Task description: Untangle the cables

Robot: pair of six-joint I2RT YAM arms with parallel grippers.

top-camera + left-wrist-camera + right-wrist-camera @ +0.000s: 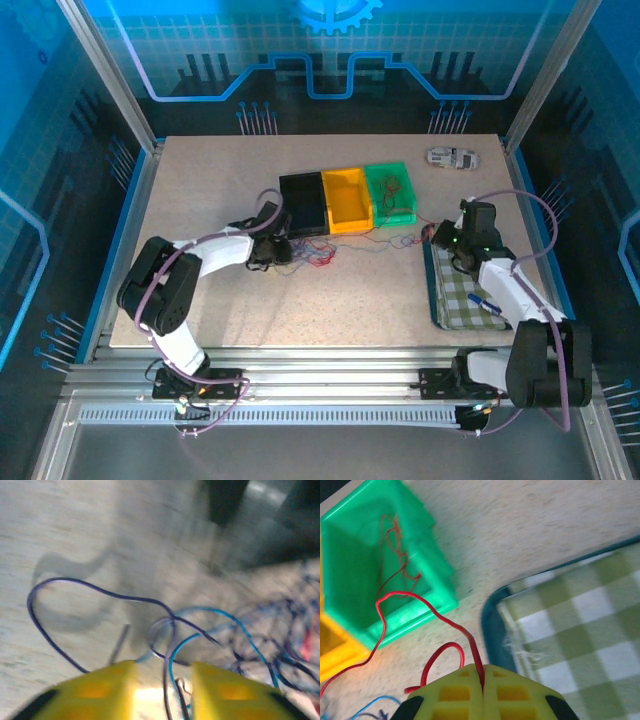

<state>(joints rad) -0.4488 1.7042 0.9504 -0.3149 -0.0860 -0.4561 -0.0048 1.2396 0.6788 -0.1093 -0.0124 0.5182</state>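
Observation:
The cables (312, 254) lie as a loose tangle of thin red, blue and dark strands on the table in front of the bins. My left gripper (268, 252) is at the tangle's left end. In the left wrist view its jaws (162, 672) stand apart, with a dark strand (75, 584) and a blue strand (220, 612) running loosely through the gap. My right gripper (437, 235) is at the tangle's right end. It (483, 672) is shut on a red cable (435, 612), which curves away toward the green bin (437, 577).
Black (303, 203), yellow (348, 200) and green (390, 192) bins stand in a row behind the tangle; thin red strands lie in the green one. A dark tray (436, 290) with a checked cloth and a blue pen (483, 300) sits at the right. A small white object (452, 157) lies at the back right.

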